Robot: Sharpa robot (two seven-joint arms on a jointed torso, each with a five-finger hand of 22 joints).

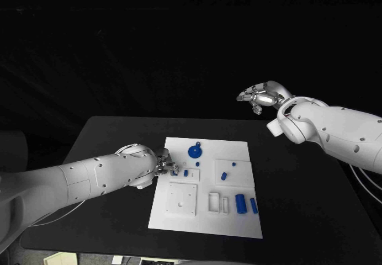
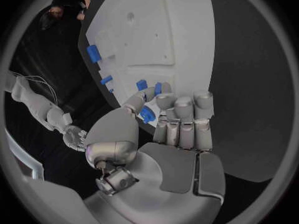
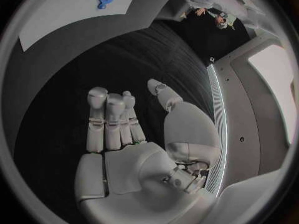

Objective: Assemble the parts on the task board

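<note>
Table: left hand (image 1: 165, 165) pinches part (image 2: 146, 115).

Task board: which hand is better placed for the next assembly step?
Left, probably. The left hand is at the task board edge, pinching a small blue part. The right hand is raised beyond the table, holding nothing.

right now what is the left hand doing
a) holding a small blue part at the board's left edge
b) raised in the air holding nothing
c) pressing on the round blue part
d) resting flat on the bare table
a: the left hand pinches a small blue part between thumb and fingers at the left edge of the board; the raised, empty one is the right hand.
</note>
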